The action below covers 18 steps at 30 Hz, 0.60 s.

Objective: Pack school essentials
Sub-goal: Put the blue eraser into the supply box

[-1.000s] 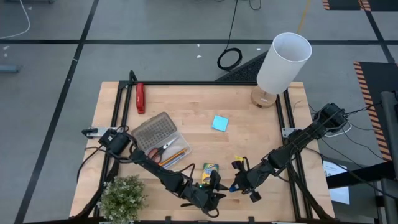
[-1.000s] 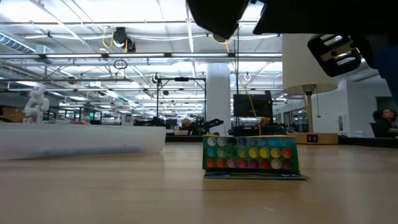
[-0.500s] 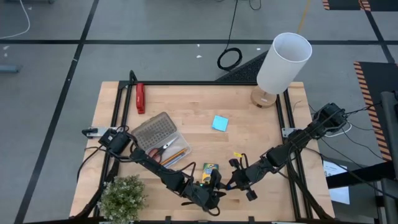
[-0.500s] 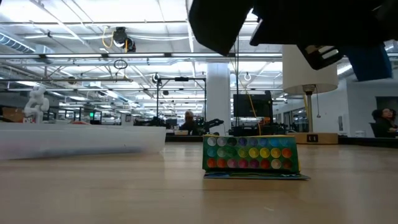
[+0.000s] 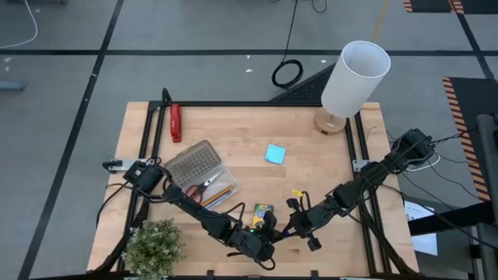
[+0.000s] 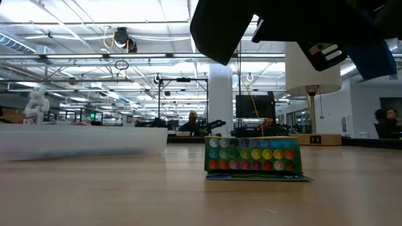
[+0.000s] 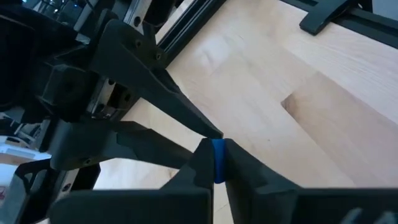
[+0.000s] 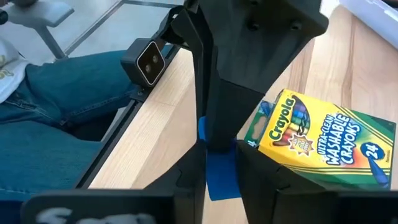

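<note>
At about 10 o'clock on the table [image 5: 311, 183] lies the red bar-shaped tool [image 5: 176, 122], along the far-left edge. At 9 o'clock is the clear plastic case [image 5: 204, 177], its grey dotted lid [image 5: 194, 162] tipped open. The red-handled scissors [image 5: 207, 184] and the orange pencil [image 5: 223, 190] lie inside it. A potted plant [image 5: 156, 244] stands at the 7 o'clock corner.

The left gripper [image 5: 270, 231] is at 6 o'clock near the front edge, its arm running in from 10 o'clock. The jaws are narrow and pinch the tiny blue eraser [image 7: 217, 163], which shows as a thin blue strip between the fingers [image 7: 245, 171].

At 12 o'clock of this gripper and just beside it, the yellow-green crayon box [image 5: 263, 211] lies flat on the wood. In the low view its open end [image 6: 253, 155] shows rows of coloured tips.

The right gripper [image 5: 289, 229] meets the left one from its 3 o'clock side. It too is closed tight on the eraser [image 8: 221, 177], so both tools grip it above the table.

The light-blue square notepad [image 5: 275, 153] lies near the centre, well apart from the grippers. A white-shaded lamp [image 5: 354, 80] stands at 1 o'clock
</note>
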{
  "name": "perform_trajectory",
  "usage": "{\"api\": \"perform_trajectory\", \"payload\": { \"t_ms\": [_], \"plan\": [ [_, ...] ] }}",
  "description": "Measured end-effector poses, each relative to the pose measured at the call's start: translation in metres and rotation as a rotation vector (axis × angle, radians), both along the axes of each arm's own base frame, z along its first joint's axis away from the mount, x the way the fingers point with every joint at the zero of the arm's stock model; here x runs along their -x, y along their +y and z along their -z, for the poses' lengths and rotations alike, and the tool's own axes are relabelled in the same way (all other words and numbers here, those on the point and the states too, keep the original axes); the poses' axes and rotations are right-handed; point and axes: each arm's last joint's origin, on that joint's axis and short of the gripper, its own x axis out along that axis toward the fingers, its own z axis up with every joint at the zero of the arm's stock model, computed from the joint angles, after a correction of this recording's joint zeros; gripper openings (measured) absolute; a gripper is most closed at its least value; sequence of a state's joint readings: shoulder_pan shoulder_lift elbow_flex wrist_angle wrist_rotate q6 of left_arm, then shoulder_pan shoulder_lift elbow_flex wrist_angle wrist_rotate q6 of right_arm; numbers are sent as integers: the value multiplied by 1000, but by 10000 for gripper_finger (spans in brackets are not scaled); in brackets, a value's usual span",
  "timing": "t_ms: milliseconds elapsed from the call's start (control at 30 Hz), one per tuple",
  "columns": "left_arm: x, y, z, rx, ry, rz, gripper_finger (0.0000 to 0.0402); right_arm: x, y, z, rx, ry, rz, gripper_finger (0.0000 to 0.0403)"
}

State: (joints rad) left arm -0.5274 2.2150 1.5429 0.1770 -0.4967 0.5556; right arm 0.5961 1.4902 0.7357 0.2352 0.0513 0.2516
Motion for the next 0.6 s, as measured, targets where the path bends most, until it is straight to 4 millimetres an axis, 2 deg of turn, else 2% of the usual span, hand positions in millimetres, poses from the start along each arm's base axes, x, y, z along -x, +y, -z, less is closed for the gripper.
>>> {"api": "perform_trajectory", "payload": {
  "t_ms": [133,233,367,500,600],
  "plan": [
    [0,0,0,10,4,-1,29,1,-1,-2,-12,4,7,124],
    [1,-2,0,22,4,-3,36,4,-4,-10,-39,1,23,190],
    [8,-2,-7,33,45,-26,18,17,-13,-30,-68,17,51,278],
    [22,10,-31,28,99,-161,13,34,-28,-55,-77,-13,96,336],
    [38,22,-58,41,120,-269,25,48,-42,-74,-73,-62,139,350]
  ]
}}
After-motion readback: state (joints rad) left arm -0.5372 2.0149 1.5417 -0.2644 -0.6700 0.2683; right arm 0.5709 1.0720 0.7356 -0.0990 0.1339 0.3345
